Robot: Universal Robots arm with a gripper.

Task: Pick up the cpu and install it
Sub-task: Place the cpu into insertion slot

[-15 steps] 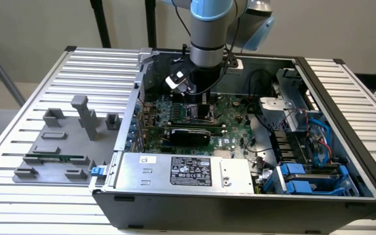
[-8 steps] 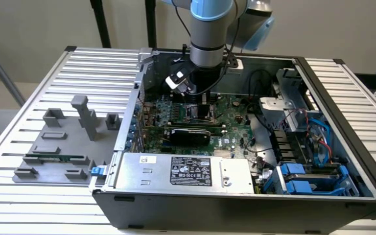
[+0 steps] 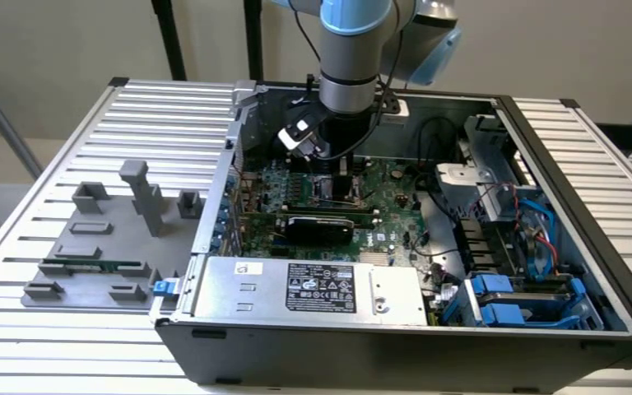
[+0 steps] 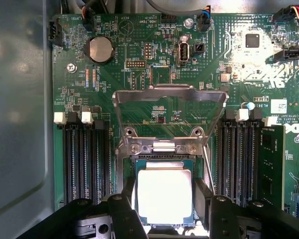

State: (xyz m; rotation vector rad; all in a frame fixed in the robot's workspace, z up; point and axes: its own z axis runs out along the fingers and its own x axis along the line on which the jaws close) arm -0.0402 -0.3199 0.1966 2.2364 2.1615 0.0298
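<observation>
I stand by the open case [image 3: 404, 346] and watch the arm [image 3: 349, 49] reach down into it, over the green board [image 4: 139, 30]. The gripper [image 4: 165, 204] has the cpu [image 4: 164, 194] right in the middle of it. One finger [image 4: 127, 211] is on each side of the cpu, and the jaws are closed in on its two side edges, so I think they are holding it. The cpu is flat, with its shiny top up. It is nearly square, so it has no real long side. Its other two edges are free. It sits straight over the socket [image 4: 162, 160], lined up with the socket's edges, not turned. I cannot tell if it is all the way down in the socket or just above it. The metal lid [image 4: 169, 94] of the socket is tipped up and open, on the side away from the gripper, so nothing covers the cpu. Long black slots [image 4: 84, 154] run along both sides of the socket, clear of the fingers.
</observation>
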